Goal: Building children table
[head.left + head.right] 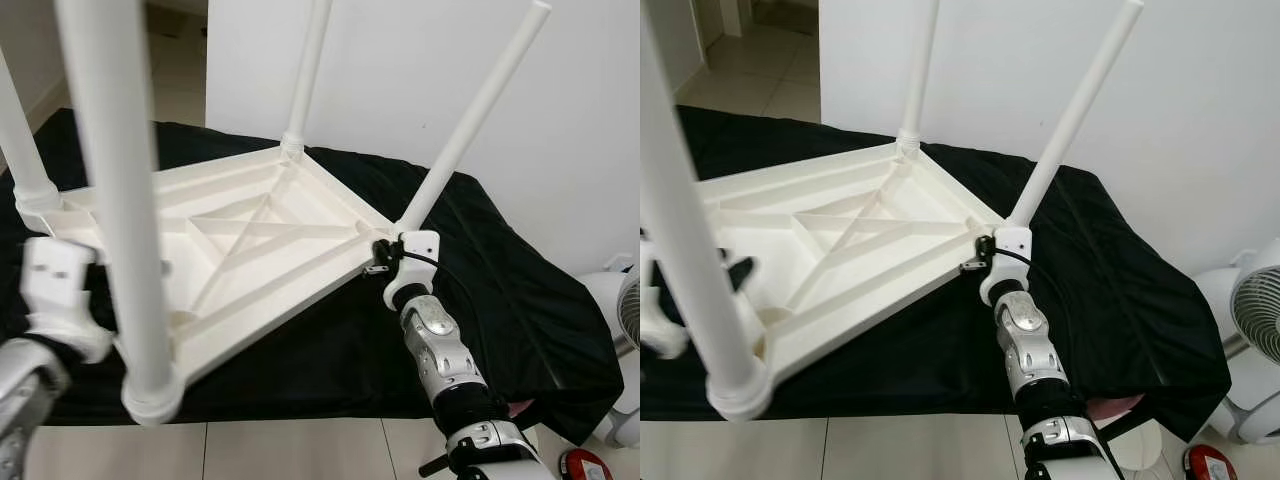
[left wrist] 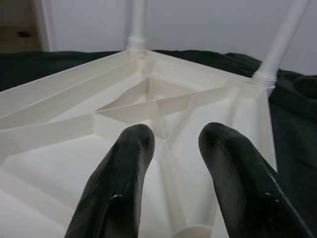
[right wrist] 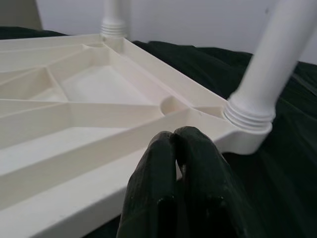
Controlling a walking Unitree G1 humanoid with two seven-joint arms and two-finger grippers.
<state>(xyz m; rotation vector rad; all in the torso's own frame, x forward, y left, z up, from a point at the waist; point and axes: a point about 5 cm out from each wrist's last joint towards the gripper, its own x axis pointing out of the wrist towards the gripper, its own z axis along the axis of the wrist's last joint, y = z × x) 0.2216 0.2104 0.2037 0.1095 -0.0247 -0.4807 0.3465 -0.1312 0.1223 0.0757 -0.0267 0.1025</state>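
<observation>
The white children's table point(image 1: 250, 240) lay upside down on a surface draped in black cloth point(image 1: 480, 300), its ribbed underside up and all four legs standing in their corner sockets. I had the right pincer point(image 3: 183, 148) clenched, fingers pressed together with nothing between them, just beside the rim below the leg point(image 1: 470, 120) at the cloth's right side. The left pincer point(image 2: 173, 163) was released, its two fingers point(image 2: 124, 173) spread over the underside near the corner at the front edge, where the nearest leg point(image 1: 120, 200) rose close to the camera.

Risks, as I judged them:
- A push on the rim could slide the table on the loose cloth toward the front edge.
- A leg only partly threaded could tilt or drop out when the table is turned over.
- The left arm could knock the nearest leg.
</observation>
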